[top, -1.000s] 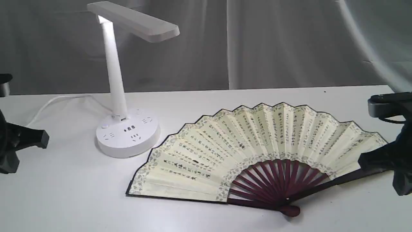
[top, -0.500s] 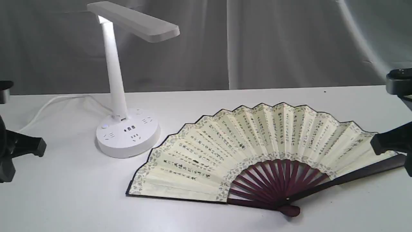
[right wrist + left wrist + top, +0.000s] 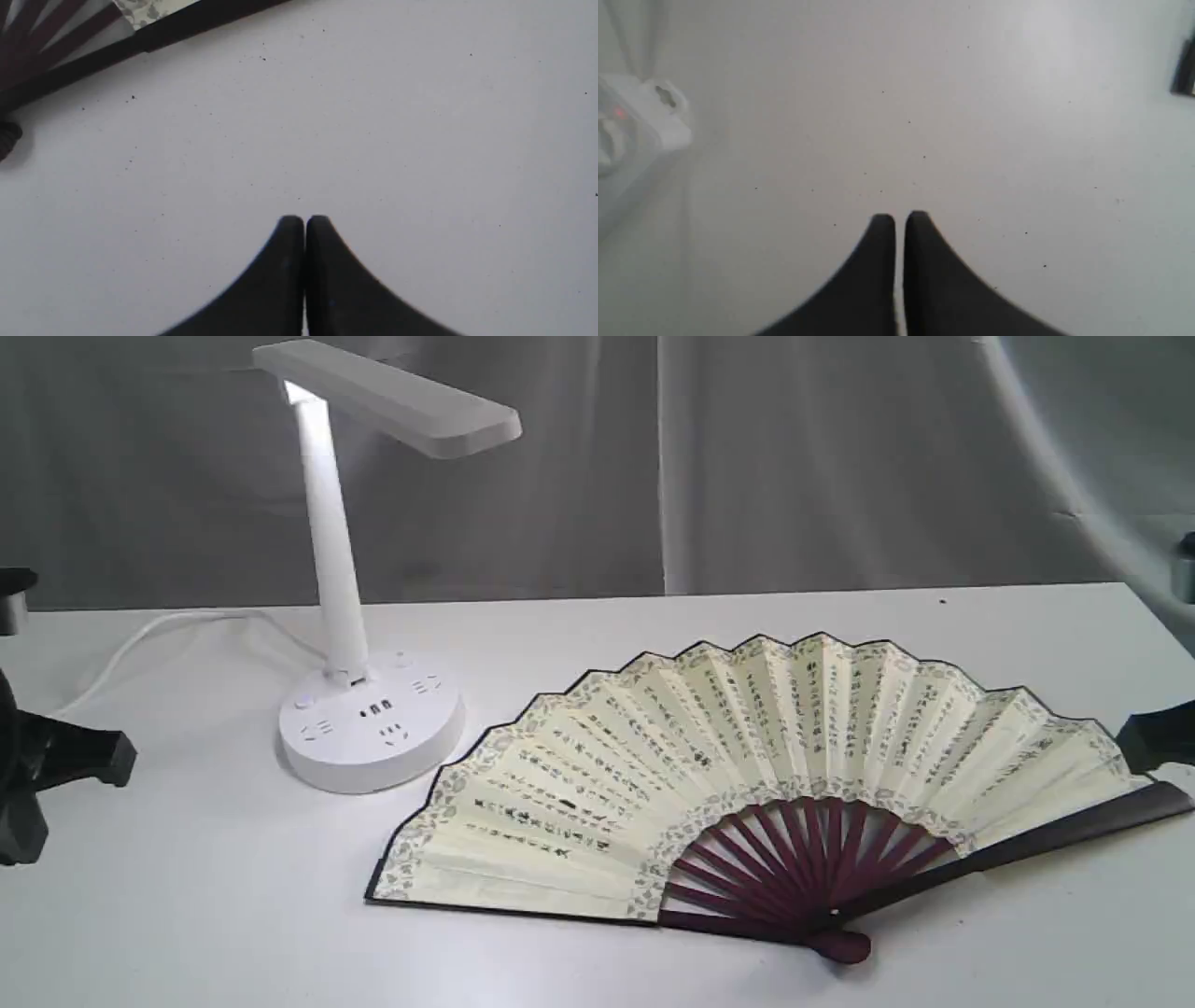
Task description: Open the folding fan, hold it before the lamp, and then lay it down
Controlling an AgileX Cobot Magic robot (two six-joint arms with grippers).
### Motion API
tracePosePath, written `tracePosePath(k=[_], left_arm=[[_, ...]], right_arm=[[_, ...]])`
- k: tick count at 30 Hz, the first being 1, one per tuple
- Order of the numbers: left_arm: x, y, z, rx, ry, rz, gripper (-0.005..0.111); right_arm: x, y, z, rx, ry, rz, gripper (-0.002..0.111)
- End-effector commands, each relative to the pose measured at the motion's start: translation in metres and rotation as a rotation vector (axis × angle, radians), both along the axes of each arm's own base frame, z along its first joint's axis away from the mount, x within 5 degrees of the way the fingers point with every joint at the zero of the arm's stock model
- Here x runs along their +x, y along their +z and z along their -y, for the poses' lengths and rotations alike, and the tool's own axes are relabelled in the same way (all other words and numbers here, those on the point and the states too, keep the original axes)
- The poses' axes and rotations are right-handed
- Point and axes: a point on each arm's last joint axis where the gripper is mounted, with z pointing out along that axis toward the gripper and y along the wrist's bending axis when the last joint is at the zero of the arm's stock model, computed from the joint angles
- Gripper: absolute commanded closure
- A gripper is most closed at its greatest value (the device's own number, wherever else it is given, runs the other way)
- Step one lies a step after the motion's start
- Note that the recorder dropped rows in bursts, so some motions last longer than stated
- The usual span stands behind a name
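The folding fan (image 3: 709,775) lies spread open and flat on the white table, cream pleats with black calligraphy, maroon ribs meeting at the pivot (image 3: 840,945). Its dark guard (image 3: 196,21) crosses a corner of the right wrist view. The white lamp (image 3: 369,714) stands left of the fan, its flat head (image 3: 387,397) lit. My right gripper (image 3: 304,221) is shut and empty over bare table, off the fan; part of its body (image 3: 1158,735) shows at the exterior view's right edge. My left gripper (image 3: 899,218) is shut and empty, far left (image 3: 89,747).
The lamp's white cord (image 3: 159,635) trails left along the back of the table. A grey curtain hangs behind. A white socket block (image 3: 640,126) shows at the side of the left wrist view. The table (image 3: 233,896) is white.
My right gripper has drawn back to the right, off the fan's right guard, which now lies uncovered on the table. The left arm has barely moved.
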Motion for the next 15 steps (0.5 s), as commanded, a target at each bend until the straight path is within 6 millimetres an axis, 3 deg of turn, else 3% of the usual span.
tracePosePath(k=[1, 9, 15], left_arm=[[-0.004, 0.017, 0.000, -0.013, 0.001, 0.083, 0.107], [-0.031, 0.062, -0.001, -0.018, 0.001, 0.223, 0.107], [-0.063, 0.101, -0.002, -0.023, -0.001, 0.375, 0.107]], right_arm=[[-0.004, 0.003, 0.002, -0.004, -0.006, 0.004, 0.108], [-0.024, 0.039, 0.000, -0.017, 0.003, 0.152, 0.108], [-0.057, 0.078, -0.002, -0.024, 0.005, 0.308, 0.108]])
